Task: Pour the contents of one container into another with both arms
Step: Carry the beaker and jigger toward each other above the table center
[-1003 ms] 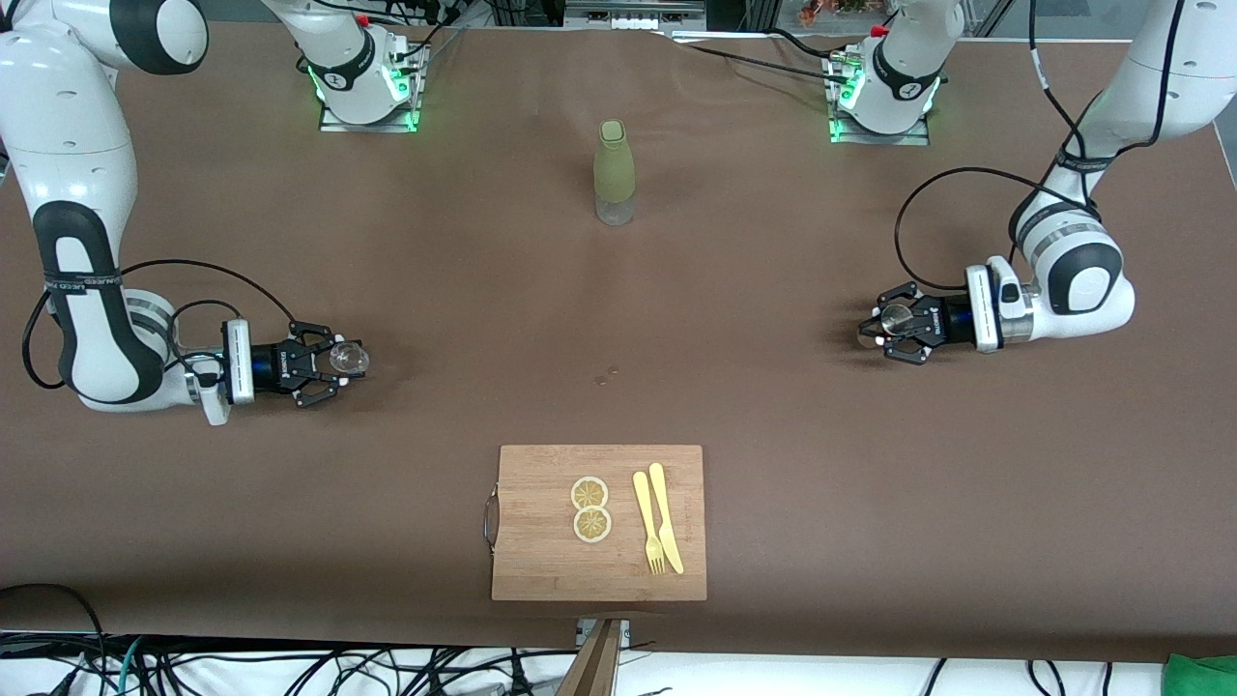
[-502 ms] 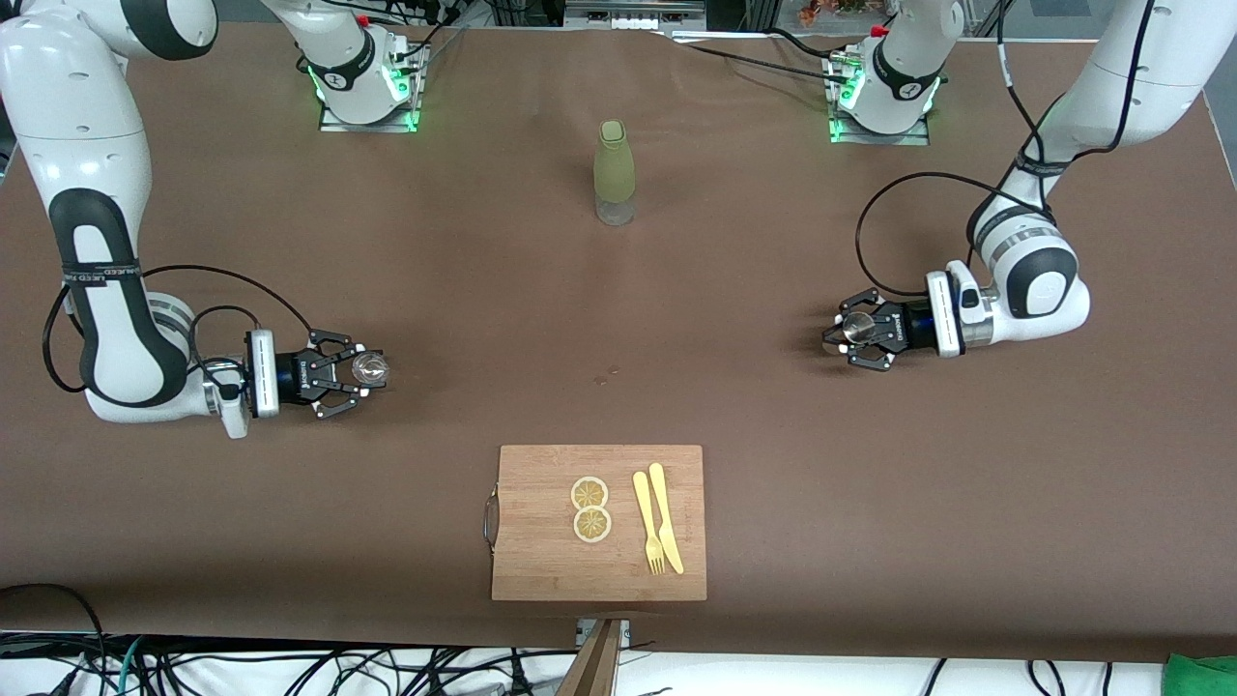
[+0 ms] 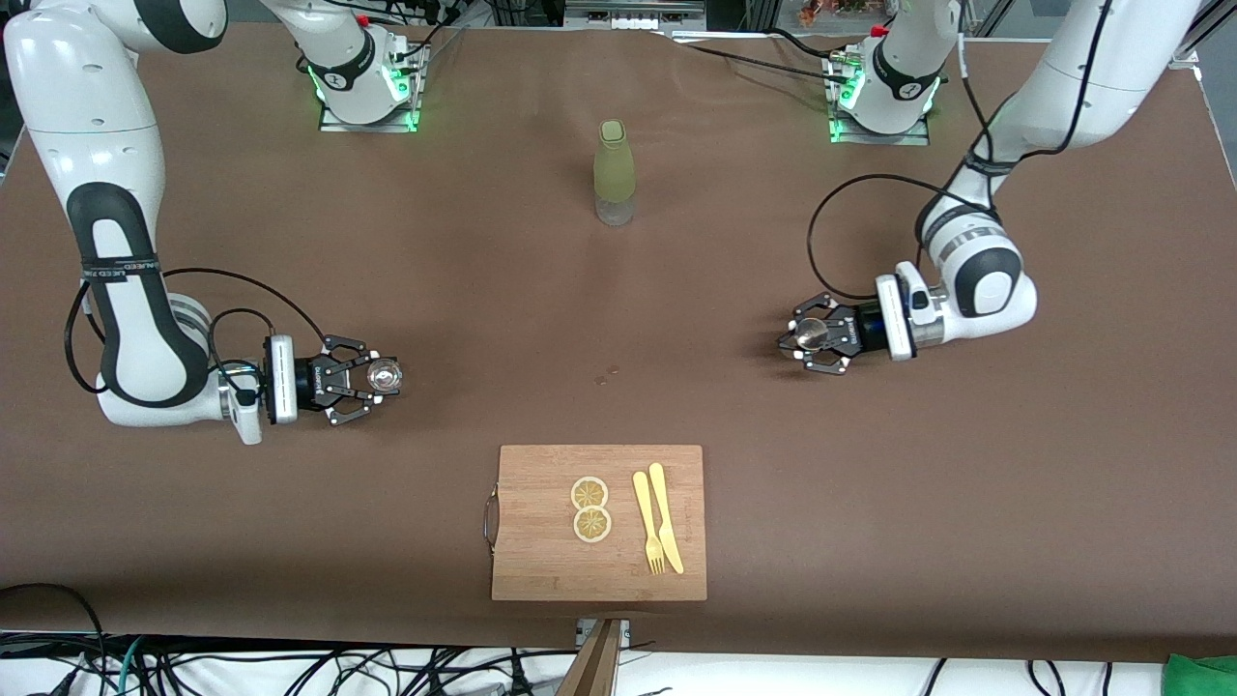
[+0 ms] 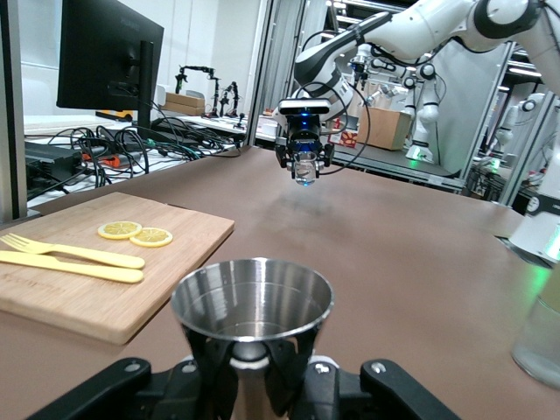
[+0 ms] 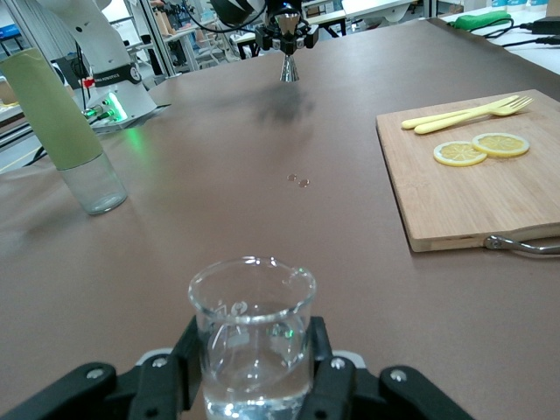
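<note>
A tiny clear drinking glass with a little liquid in it stands upright in my right gripper, which is shut on it above the brown table toward the right arm's end. In the right wrist view the glass fills the space between the black fingers. My left gripper is shut on a shiny steel jigger over the table toward the left arm's end. The left wrist view shows the jigger upright, gripped at its narrow waist. A wide stretch of table separates the two containers.
A tall olive-green sleeved bottle stands between the arm bases. A wooden cutting board near the front edge carries two lemon slices and a yellow fork and knife. Small droplets mark the table's middle.
Both grippers have moved inward toward the middle of the table, the right with the glass and the left with the jigger. Both grips are unchanged.
</note>
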Controlling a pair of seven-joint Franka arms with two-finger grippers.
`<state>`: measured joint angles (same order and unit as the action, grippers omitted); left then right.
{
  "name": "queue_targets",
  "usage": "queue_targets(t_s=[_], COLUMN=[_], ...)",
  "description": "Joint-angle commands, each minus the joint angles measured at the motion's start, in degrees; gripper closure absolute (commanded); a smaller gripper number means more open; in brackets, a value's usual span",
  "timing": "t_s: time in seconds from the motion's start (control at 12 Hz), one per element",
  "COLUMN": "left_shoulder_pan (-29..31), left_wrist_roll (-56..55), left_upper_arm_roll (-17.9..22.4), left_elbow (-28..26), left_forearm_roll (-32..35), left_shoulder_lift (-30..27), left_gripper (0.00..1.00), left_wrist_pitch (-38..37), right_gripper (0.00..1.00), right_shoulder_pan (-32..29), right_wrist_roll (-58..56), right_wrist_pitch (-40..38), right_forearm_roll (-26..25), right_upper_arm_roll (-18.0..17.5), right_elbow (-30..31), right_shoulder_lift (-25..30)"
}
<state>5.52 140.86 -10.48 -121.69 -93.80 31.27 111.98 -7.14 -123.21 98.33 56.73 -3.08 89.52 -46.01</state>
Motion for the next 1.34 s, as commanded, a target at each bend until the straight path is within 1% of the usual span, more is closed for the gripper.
queue_targets(t_s=[0.0,0.08,0.33,0.5,0.59,0.67,1.0,1.17,1.25], left_shoulder_pan=[-4.8,-6.4,-10.4,-13.6,-14.8,-16.1,-20.6,-22.7,-23.4], left_wrist_roll=[-0.1,-0.1,0.0,0.3,0.3,0.3,0.6,3.2,4.2], left_upper_arm_roll=[0.5,0.5,0.5,0.5,0.5,0.5,0.5,0.5,0.5], left_elbow=[-1.2,-1.1,-0.7,-0.3,0.1,0.4,2.1,2.9,3.5], left_forearm_roll=[-6.8,-9.0,-14.7,-19.6,-21.5,-23.4,-30.8,-34.9,-36.7], left_shoulder_lift=[-1.7,-1.7,-1.7,-1.5,-1.4,-1.3,-0.3,1.1,1.9], left_gripper=[1.0,1.0,1.0,1.0,1.0,1.0,1.0,1.0,1.0], left_wrist_pitch=[3.1,4.5,6.8,8.7,9.5,10.0,11.8,12.0,12.0], right_gripper=[0.64,0.64,0.64,0.64,0.64,0.64,0.64,0.63,0.64], right_shoulder_pan=[2.1,2.7,6.1,8.8,9.8,10.0,10.6,11.4,12.0], right_wrist_roll=[3.8,4.2,6.1,10.2,13.4,15.9,19.8,21.6,22.4], right_wrist_pitch=[2.6,3.6,7.0,9.2,10.4,10.7,14.7,15.7,17.1], right_forearm_roll=[-1.0,-1.2,-1.8,-6.3,-9.1,-10.6,-10.8,-11.0,-12.1], right_upper_arm_roll=[-0.6,-1.7,-2.1,-2.6,-3.4,-4.6,-8.0,-8.5,-8.9], right_elbow=[0.4,0.4,0.4,0.6,0.6,0.6,0.6,0.6,0.6], right_shoulder_lift=[2.4,3.0,4.9,6.9,7.9,8.1,8.1,8.2,8.5])
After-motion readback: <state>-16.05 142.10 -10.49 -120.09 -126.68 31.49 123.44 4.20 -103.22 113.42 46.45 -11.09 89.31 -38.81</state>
